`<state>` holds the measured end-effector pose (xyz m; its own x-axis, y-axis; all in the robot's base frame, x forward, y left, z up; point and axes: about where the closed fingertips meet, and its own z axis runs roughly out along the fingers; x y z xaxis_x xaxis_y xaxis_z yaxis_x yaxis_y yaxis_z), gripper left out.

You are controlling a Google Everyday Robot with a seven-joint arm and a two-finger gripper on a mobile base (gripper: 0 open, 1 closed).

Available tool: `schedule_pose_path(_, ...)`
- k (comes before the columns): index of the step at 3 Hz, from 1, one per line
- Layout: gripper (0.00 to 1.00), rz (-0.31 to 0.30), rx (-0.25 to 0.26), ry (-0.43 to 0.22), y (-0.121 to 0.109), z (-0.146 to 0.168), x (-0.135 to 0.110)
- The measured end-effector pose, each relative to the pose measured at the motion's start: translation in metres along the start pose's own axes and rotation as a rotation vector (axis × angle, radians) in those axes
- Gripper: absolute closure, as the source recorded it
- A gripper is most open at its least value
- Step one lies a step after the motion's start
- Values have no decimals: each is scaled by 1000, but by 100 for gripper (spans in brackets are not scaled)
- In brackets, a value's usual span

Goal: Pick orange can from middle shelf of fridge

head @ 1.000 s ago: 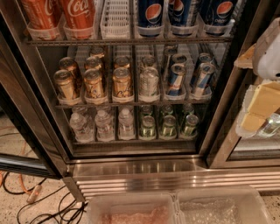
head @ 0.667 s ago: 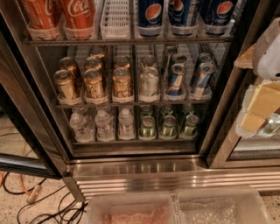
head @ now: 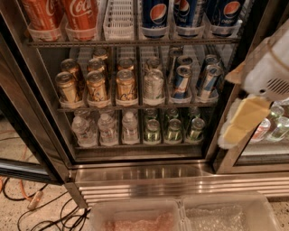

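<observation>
Several orange cans stand in lanes on the left half of the middle shelf [head: 135, 108] of the fridge [head: 144, 173]. The front three are a left one [head: 67, 88], a middle one [head: 97, 86] and a right one [head: 126, 85], with more behind them. A silver-white can [head: 153, 85] and slim blue-red-silver cans [head: 182, 81] fill the right lanes. My gripper [head: 235, 127], white with yellow pads, hangs at the right in front of the door frame. It is well right of the orange cans and touches none.
The top rack holds tall red Coca-Cola containers [head: 81, 16], a white basket [head: 118, 18] and blue Pepsi containers [head: 156, 13]. The bottom rack holds clear bottles [head: 106, 128] and green cans [head: 174, 128]. Two plastic bins [head: 135, 216] sit below. Cables [head: 27, 203] lie on the floor at left.
My gripper has moved left and further into view, toward the fridge opening. The cans and shelves have not moved.
</observation>
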<state>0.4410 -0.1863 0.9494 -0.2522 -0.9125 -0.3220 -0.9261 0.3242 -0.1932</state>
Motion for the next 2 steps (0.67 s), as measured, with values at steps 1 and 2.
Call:
schedule_pose_path(1,0,35,-65,-114,18,43,-41)
schedule_pose_path(2,0,68,-102,-230,29,77,-80)
